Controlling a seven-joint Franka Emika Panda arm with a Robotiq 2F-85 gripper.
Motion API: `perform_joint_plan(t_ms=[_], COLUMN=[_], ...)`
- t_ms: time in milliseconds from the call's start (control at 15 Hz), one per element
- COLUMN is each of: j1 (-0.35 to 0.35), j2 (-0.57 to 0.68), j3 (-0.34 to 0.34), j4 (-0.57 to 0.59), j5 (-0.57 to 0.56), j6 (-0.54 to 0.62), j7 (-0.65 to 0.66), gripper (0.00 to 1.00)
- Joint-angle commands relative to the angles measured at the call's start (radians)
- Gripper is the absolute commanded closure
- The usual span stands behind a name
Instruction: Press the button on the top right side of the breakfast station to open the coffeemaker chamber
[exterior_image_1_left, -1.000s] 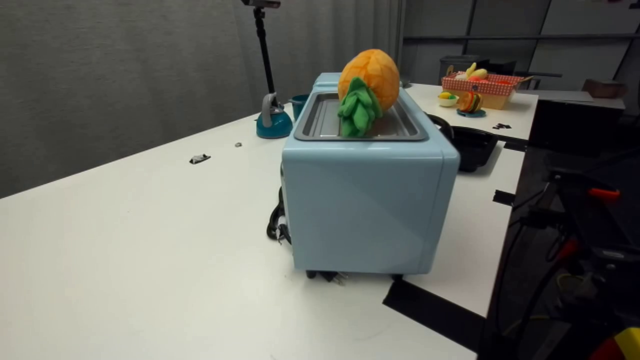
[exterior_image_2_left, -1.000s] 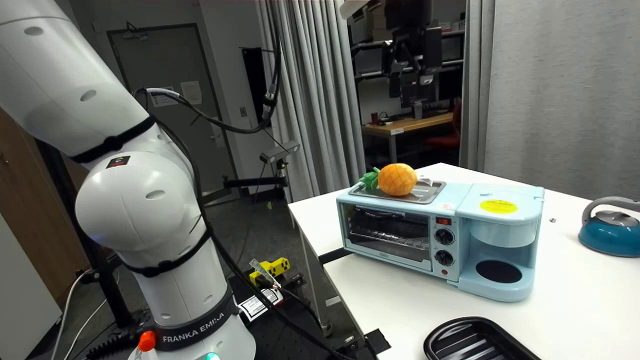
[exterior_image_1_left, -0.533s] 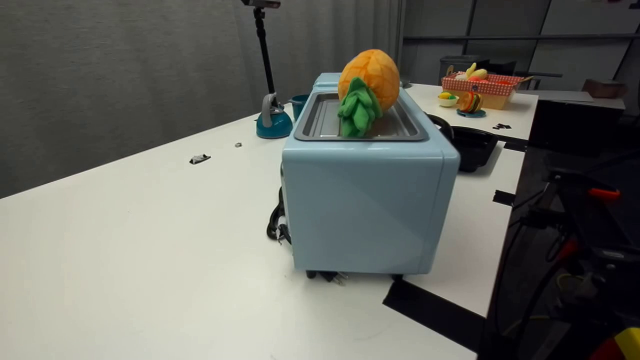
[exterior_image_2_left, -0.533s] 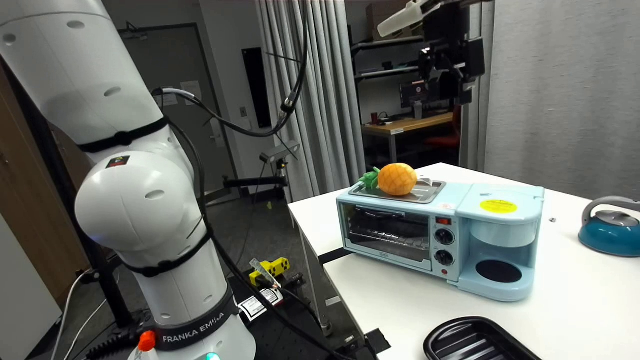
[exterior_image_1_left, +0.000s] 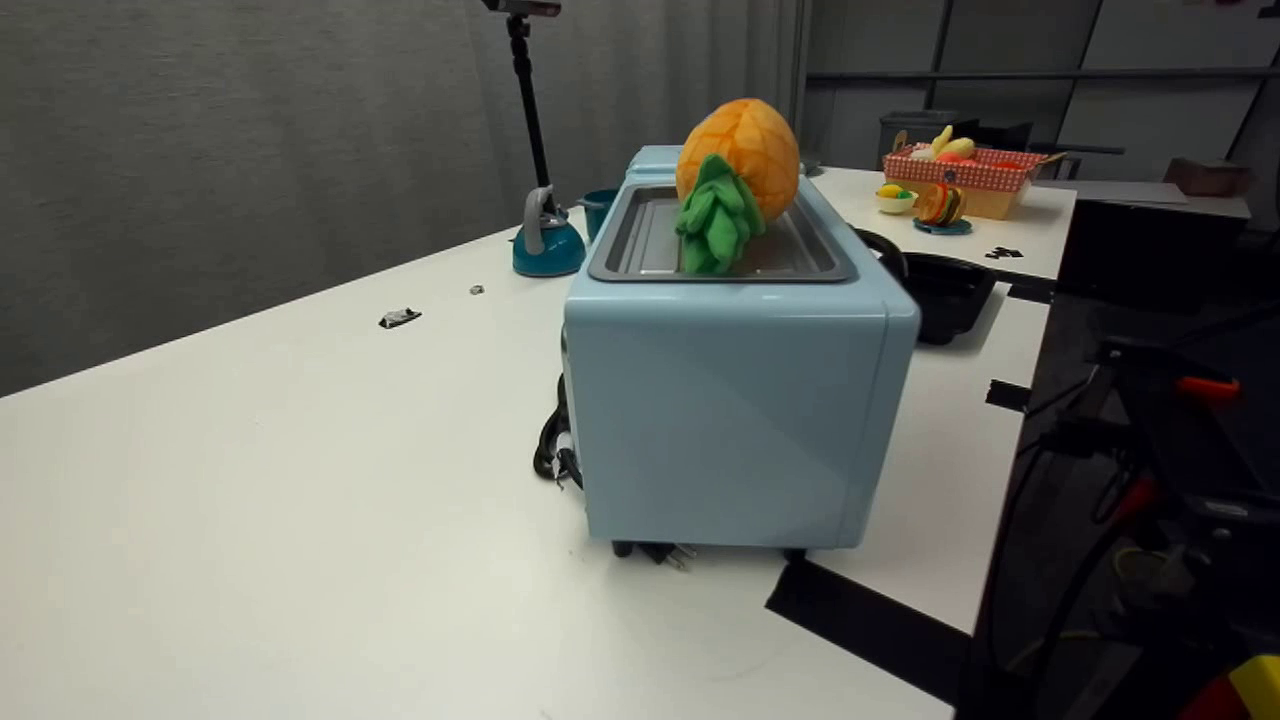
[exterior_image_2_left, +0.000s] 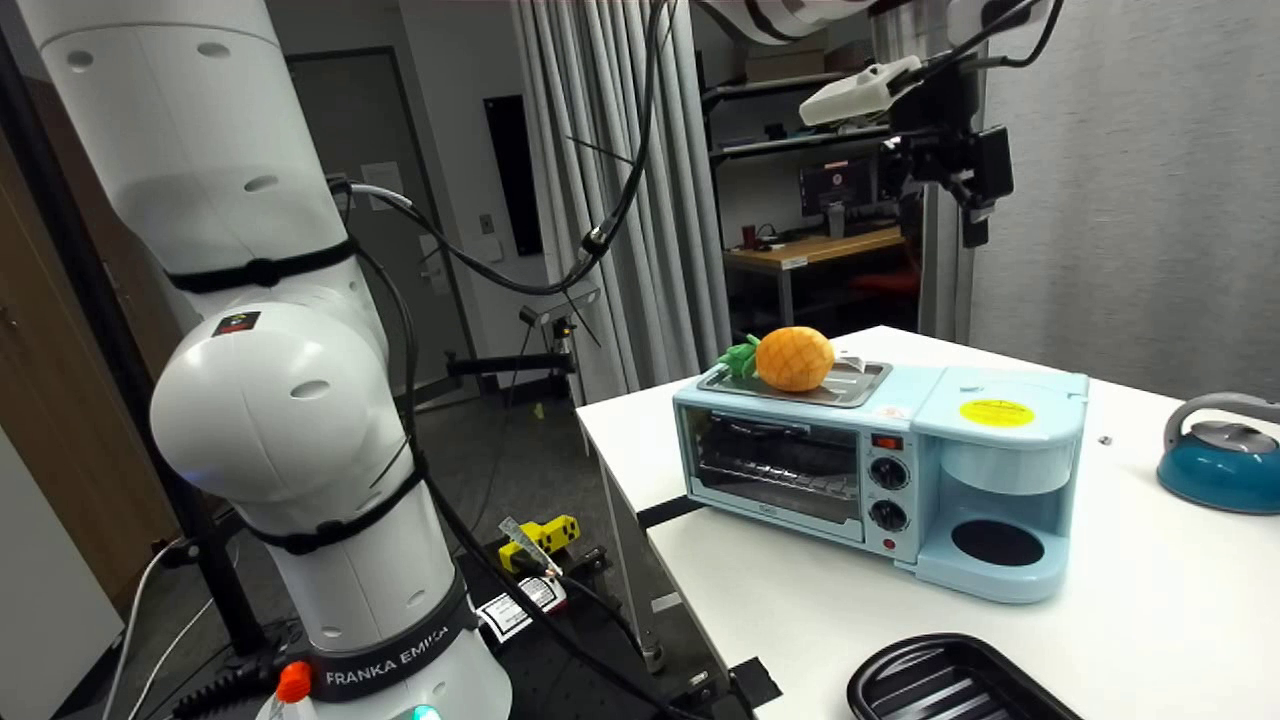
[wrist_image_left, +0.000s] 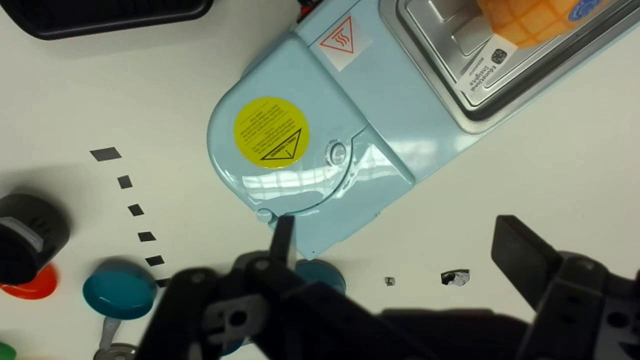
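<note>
Claw (wrist_image_left: 395, 235): spread, nothing grasped; higher than the station (wrist_image_left: 380, 110).
Button (wrist_image_left: 264, 215), so judged: small, at the edge of the station's lid (wrist_image_left: 320, 120); advised: bring claw together, line up over button, press lightly.
Station: on worktop (wrist_image_left: 565, 170).
Unclear: button's travel.
Hidden: most of lid, behind pineapple (exterior_image_1_left: 740, 150) atop station, in an exterior view.

Left of an exterior view, we see a glossy white arm (exterior_image_2_left: 195, 150), rounded, with oval grey insets (exterior_image_2_left: 310, 389) | 2 black straps (exterior_image_2_left: 262, 274) | small dark label (exterior_image_2_left: 237, 323) | black base band (exterior_image_2_left: 388, 657) lettered FRANKA EMIKA | black cable (exterior_image_2_left: 598, 241) | bottom of wrist view, we note a black gripper (wrist_image_left: 395, 240), round screws (wrist_image_left: 262, 264)
</note>
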Motion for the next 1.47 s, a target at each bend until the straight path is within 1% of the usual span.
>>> perform_joint_plan(t_ms=[0, 667, 1067, 1400], j1=[0.001, 0.001, 0.006, 0.017], j2=[0.009, 0.017, 0.119, 0.197], j3=[-0.001, -0.001, 0.003, 0.004], j4=[0.005, 0.011, 0.104, 0.169], j5=[-0.002, -0.006, -0.006, -0.02], j6=[0.006, 0.012, -0.083, -0.109], j7=[0.001, 0.001, 0.021, 0.059], gripper=[0.0, 0.0, 0.0, 0.0])
